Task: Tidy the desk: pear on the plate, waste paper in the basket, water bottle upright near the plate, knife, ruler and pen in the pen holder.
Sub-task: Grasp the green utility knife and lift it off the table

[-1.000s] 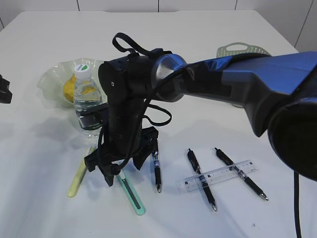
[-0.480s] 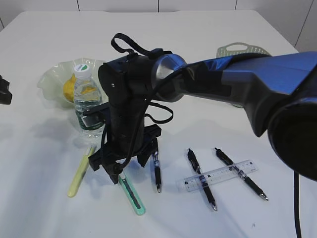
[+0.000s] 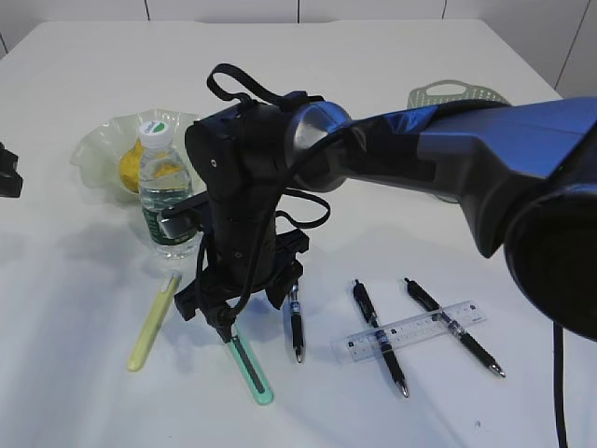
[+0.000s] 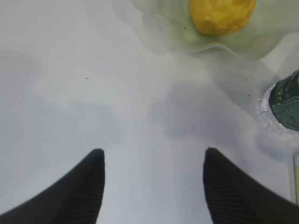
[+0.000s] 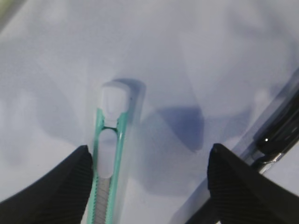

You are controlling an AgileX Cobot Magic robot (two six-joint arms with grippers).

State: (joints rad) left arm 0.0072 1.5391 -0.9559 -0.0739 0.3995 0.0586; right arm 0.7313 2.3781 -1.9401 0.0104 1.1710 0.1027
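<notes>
White tabletop [image 3: 84, 392] – evenly lit, soft shadows. Behind it, a pale panelled wall [image 3: 373, 9] – dark vertical seams.

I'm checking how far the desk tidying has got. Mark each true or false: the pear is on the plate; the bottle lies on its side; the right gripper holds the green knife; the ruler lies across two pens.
The pear is on the plate: true.
The water bottle lies on its side: false, it stands upright.
The right gripper holds the green knife: false, its jaws are open around it.
The ruler lies across two pens: true.
</notes>
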